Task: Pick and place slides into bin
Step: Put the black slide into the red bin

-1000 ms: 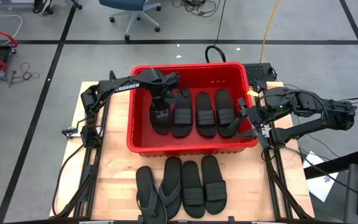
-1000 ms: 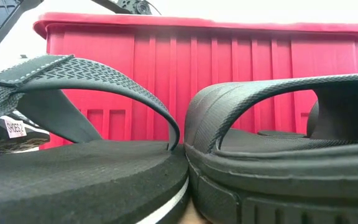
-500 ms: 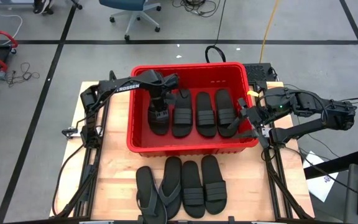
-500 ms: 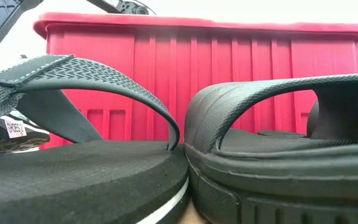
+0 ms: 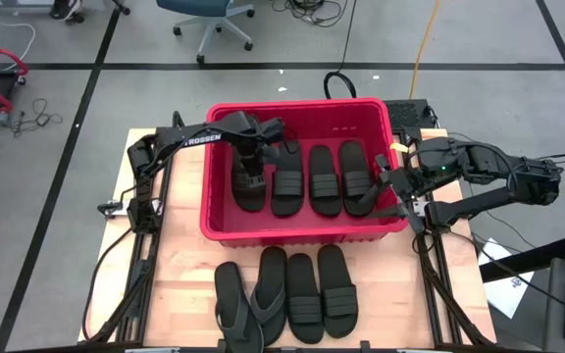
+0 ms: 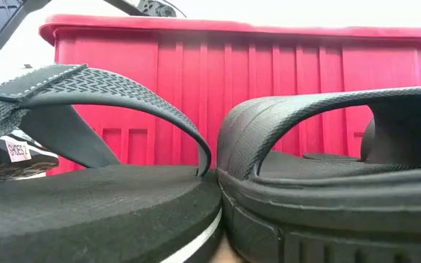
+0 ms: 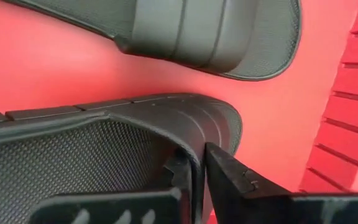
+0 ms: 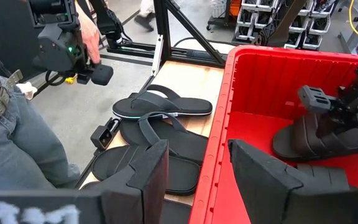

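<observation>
The red bin (image 5: 220,186) stands mid-table with four black slides side by side on its floor. My left gripper (image 5: 251,162) is over the leftmost slide (image 5: 251,191) and shut on it. It also shows in the right wrist view (image 8: 328,115), over that slide (image 8: 303,142). My right gripper (image 5: 392,186) is open and empty at the bin's right near corner, its fingers (image 8: 146,168) on either side of the rim (image 8: 219,124). Several more slides (image 5: 304,294), two with thong straps (image 5: 231,304), lie flat on the table in front of the bin. My left gripper pinches the edge of the slide's strap. One finger (image 7: 176,180) is on the textured footbed side and the other (image 7: 232,174) is outside. The fingers come from above, pointing down. The slide sits low in the bin beside its neighbour (image 7: 216,31).
In the low view a thong slide (image 6: 86,197) and a ribbed slide (image 6: 327,190) fill the foreground, with the bin's near wall (image 6: 240,88) behind. A person (image 8: 17,118) stands beyond the table's near left, holding a device. Bare wood (image 5: 179,265) lies left of the row.
My left gripper has lowered a little, still shut on the leftmost slide. The slide stays low in the bin.
</observation>
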`<move>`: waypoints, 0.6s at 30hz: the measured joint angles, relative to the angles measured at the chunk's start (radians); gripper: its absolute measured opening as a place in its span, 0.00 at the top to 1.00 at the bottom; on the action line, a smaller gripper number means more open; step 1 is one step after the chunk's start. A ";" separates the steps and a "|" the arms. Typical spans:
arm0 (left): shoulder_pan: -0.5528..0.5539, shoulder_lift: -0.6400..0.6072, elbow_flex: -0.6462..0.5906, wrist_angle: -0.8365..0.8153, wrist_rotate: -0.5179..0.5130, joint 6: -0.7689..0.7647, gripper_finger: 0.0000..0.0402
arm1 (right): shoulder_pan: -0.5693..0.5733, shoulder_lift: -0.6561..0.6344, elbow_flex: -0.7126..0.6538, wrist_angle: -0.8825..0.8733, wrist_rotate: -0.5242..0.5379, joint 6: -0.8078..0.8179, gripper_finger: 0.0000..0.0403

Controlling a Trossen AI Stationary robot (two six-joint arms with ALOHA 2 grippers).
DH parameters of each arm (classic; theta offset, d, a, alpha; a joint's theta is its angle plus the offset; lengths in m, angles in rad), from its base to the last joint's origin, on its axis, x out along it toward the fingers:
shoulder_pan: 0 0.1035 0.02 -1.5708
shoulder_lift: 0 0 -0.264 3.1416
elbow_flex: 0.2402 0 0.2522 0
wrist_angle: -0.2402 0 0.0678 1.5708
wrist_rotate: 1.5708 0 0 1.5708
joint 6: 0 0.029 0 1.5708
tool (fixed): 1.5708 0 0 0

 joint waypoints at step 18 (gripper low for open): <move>0.001 -0.012 0.000 -0.011 -0.102 -0.018 0.62 | 0.000 0.000 0.000 0.037 0.000 -0.004 0.59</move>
